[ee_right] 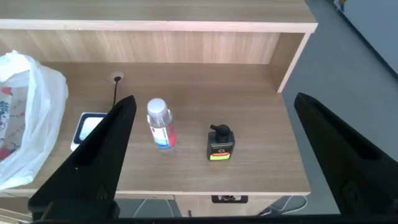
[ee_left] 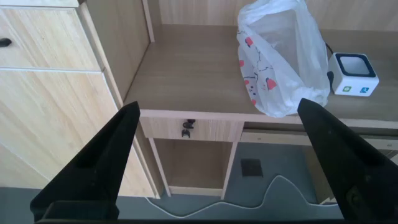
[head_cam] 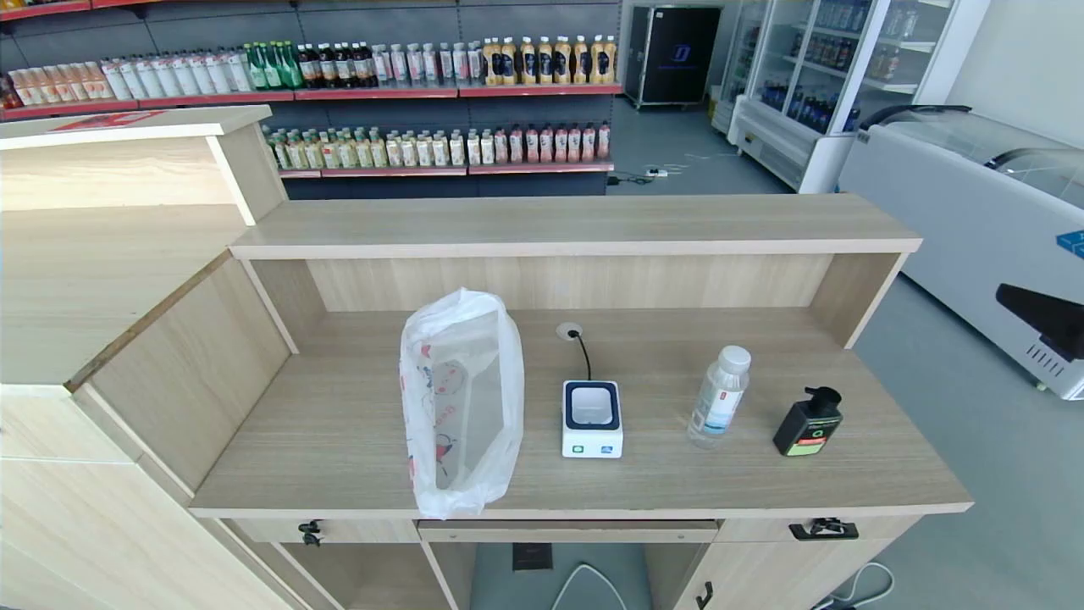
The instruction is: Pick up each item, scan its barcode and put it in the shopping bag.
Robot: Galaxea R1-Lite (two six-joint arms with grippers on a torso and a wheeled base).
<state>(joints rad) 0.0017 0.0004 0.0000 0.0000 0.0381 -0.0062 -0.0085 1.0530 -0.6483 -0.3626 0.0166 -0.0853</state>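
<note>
Starting from nothing picked, you have both items upright on the surface (head_cam: pixel 339 440): the clear water bottle (head_cam: pixel 720 396) right of the scanner (head_cam: pixel 592 417), the black pump bottle (head_cam: pixel 809 424) farther right of the scanner, apart from the water bottle. The shopping bag (head_cam: pixel 461 402) stands just left of the scanner. Your right claw (ee_right: pixel 214 101) hangs wide and empty, up and back from the scanner; the left claw (ee_left: pixel 217 107) is equally wide, off the scanner's left. Take the water bottle first, gripping mid-body and square, so its label can face the scanner window
</note>
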